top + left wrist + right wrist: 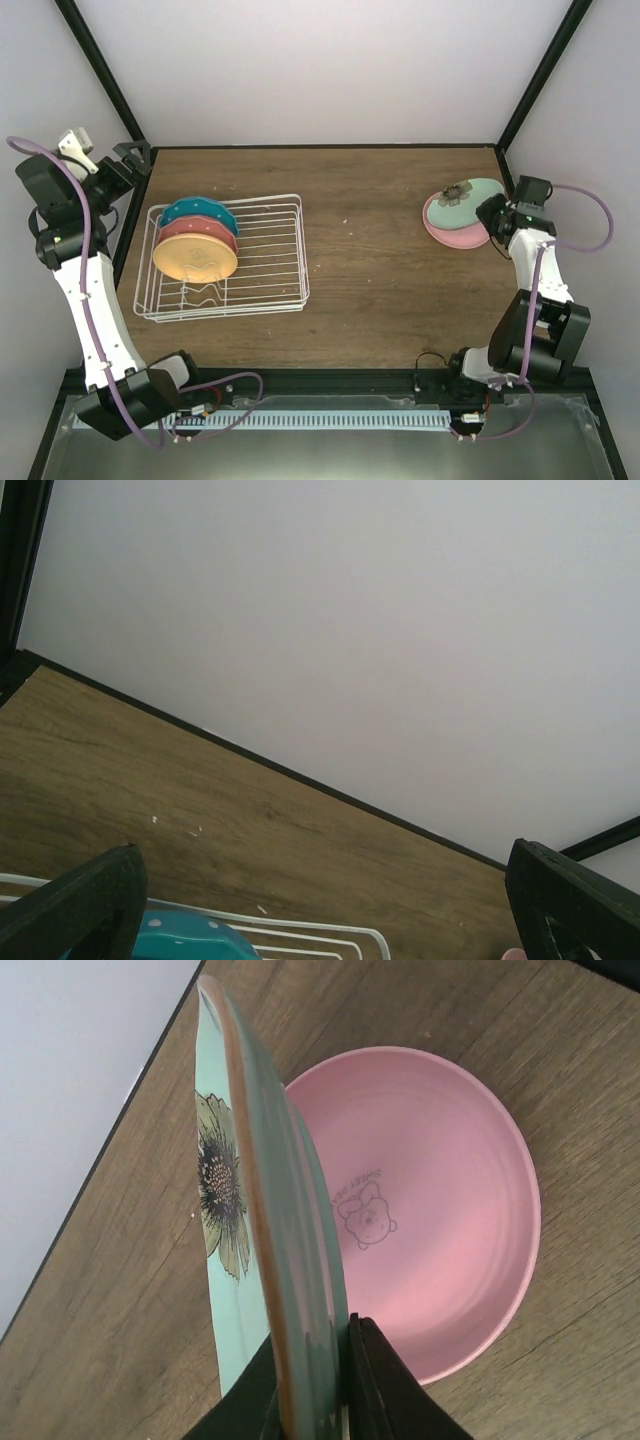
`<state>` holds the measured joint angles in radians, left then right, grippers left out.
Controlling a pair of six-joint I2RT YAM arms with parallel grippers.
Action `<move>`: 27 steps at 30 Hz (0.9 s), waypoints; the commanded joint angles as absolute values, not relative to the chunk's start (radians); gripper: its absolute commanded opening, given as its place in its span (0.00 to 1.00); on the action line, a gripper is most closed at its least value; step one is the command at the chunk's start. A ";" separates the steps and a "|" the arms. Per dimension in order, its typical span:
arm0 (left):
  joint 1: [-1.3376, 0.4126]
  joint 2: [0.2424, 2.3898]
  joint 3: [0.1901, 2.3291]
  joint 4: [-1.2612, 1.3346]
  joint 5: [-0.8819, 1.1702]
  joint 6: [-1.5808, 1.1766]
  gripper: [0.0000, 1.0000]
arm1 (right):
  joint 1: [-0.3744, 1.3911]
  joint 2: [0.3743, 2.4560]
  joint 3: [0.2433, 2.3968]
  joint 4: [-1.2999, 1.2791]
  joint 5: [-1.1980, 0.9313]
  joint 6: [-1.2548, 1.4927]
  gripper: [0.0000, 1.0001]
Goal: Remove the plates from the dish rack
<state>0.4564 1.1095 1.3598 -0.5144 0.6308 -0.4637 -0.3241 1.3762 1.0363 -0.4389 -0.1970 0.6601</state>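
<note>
The white dish rack (pixel 272 250) stands at the table's left with three plates upright in it: teal-blue dotted (pixel 200 212), salmon-red (pixel 196 233) and orange-yellow (pixel 194 258). At the far right a pink plate (pixel 452 234) lies flat on the table. My right gripper (pixel 497 214) is shut on the rim of the mint green flower plate (pixel 466 193), which hangs tilted over the pink one. In the right wrist view the mint plate (pixel 268 1210) stands edge-on between the fingers (pixel 385 1385), with the pink plate (pixel 440 1200) behind it. My left gripper (pixel 126 160) is open and empty, above the rack's back left corner.
In the left wrist view, the teal plate's top (pixel 185 935) and the rack's wire rim (pixel 340 932) show between the wide-apart left gripper (pixel 325 880) fingers. Black frame posts stand at both back corners, and white walls close off the table.
</note>
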 commanded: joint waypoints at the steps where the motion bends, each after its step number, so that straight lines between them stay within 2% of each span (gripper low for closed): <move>1: 0.457 1.096 1.352 -0.522 0.644 -0.444 1.00 | -0.357 1.366 1.032 -0.244 -0.292 0.746 0.01; 15: 0.458 1.076 1.353 -0.553 0.631 -0.422 1.00 | -0.378 1.559 1.075 -0.164 -0.363 0.754 0.01; 27: 0.458 1.066 1.359 -0.556 0.638 -0.429 1.00 | -0.389 1.598 1.045 -0.116 -0.430 0.752 0.01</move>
<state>0.4564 1.0863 1.3575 -0.5556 0.6304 -0.4347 -0.3698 1.6142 1.0023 -0.2466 -0.3336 0.7410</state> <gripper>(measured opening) 0.998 0.128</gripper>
